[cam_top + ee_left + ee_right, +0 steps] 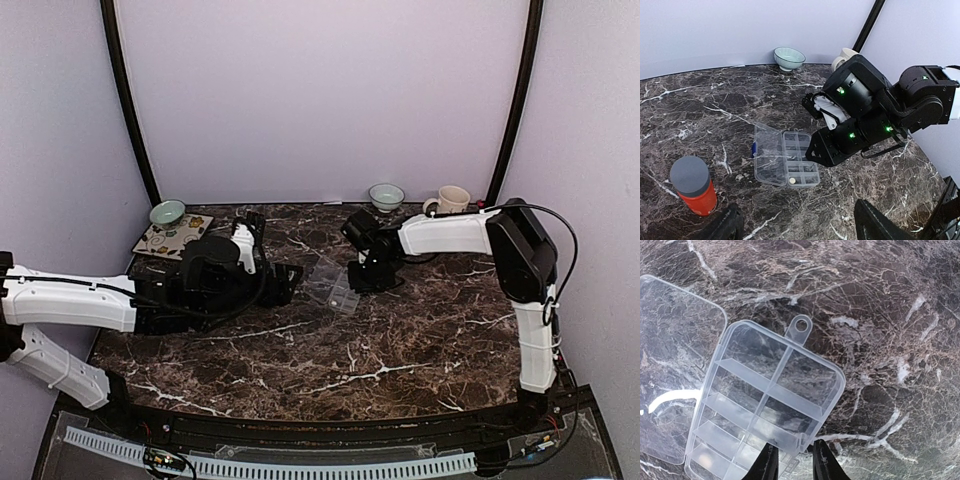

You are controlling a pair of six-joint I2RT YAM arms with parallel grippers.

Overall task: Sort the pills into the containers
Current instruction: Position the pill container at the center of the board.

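The clear organiser box (335,287) lies on the marble table with its lid folded open to the left. In the left wrist view the box (799,159) holds one small pale pill (792,180) in a near compartment. My right gripper (372,277) is low at the box's right side. In the right wrist view its fingers (769,464) stand close together astride the box's (765,395) side wall, gripping it. My left gripper (800,231) is wide open and empty, hovering just left of the box (287,282).
An orange bottle with a grey cap (693,185) stands left of the box. A small blue object (754,147) lies at the lid's left edge. Pale bowls (167,212) (386,196), a mug (452,200) and a patterned tile (172,240) sit at the back.
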